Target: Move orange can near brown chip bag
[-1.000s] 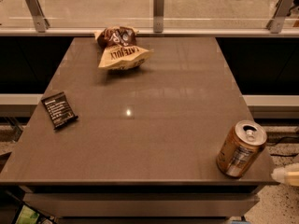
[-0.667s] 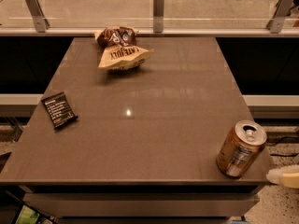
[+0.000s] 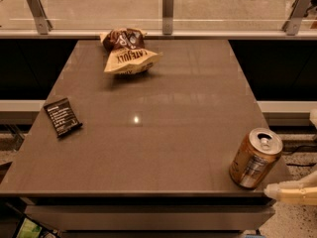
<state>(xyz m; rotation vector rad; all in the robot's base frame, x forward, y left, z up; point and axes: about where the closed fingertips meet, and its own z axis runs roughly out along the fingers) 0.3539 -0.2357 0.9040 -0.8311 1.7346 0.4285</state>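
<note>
Noted the orange can (image 3: 255,157) standing upright at the near right corner of the table (image 3: 173,133), close to both the front edge and the right edge. The brown chip bag (image 3: 128,51) lay well apart from it, at the far side and left of centre, crumpled, with its cream lower part toward me. A small black packet (image 3: 62,117) sat by the left edge, not part of the job. The gripper (image 3: 290,192) showed only as two pale fingertips, one higher up at the right edge and one low at the right, just beside the can's base and off the table's front edge. It was spread fully open, and it held nothing that I could see. My read on the can: rigid thin metal, smooth and probably slick, light if empty, and I could not tell its fill. A hard squeeze would likely dent the wall. I judged the best hold to be across the body at mid-height, below the silver rim. Main risk: a nudge so near the corner could tip it off the table.
</note>
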